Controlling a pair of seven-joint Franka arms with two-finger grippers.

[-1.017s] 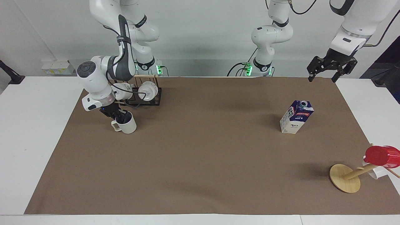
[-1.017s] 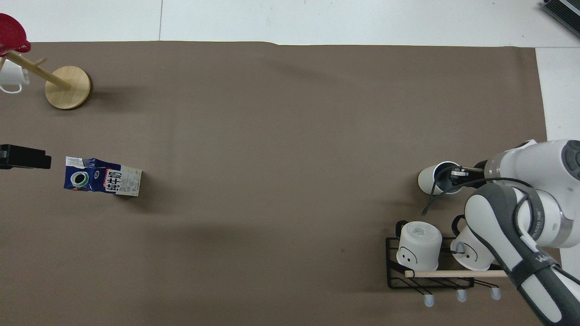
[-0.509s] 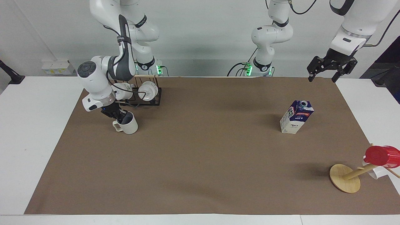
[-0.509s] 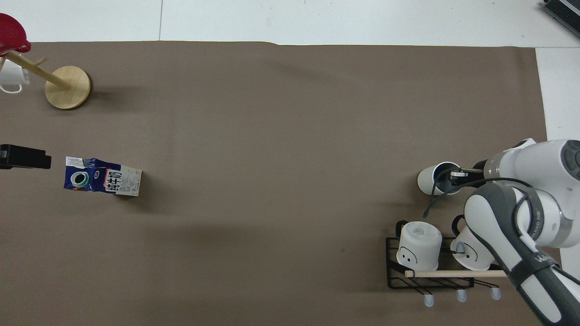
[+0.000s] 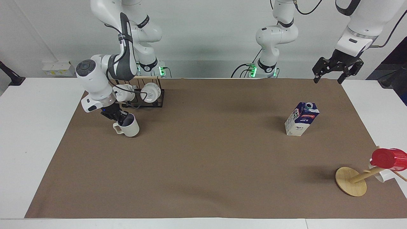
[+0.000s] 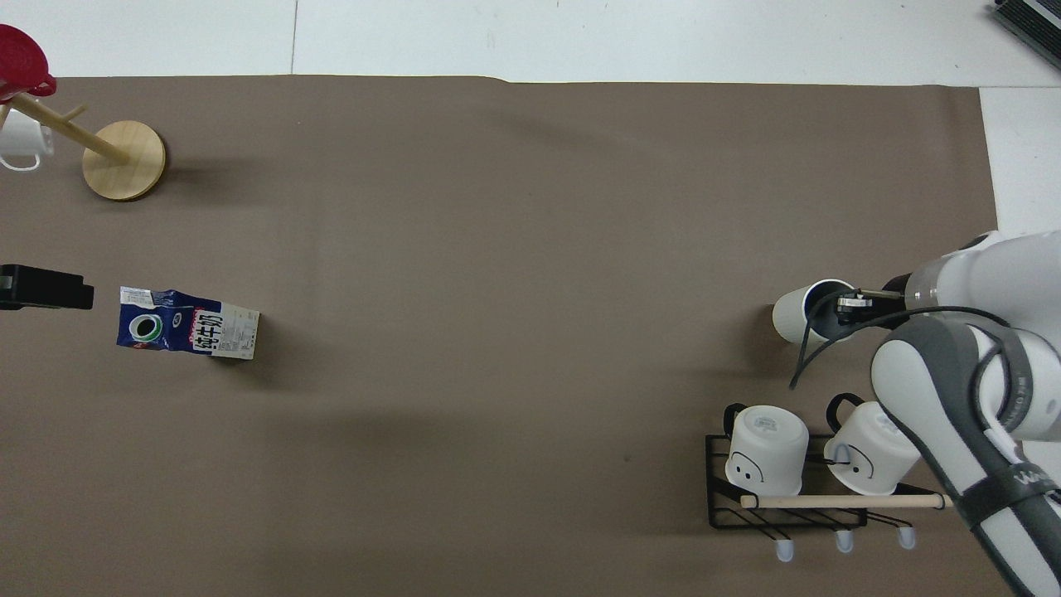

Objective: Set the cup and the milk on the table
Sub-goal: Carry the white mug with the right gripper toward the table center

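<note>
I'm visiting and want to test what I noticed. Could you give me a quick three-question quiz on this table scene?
1. True or false: the milk stands upright on the brown sheet.
2. What is the right gripper shut on? A) the red cup B) the cup C) the black rack
3. Fill in: the left gripper hangs open high over the brown sheet, holding ____.

Key:
1. True.
2. B; the fingers pinch its rim.
3. Nothing.
</note>
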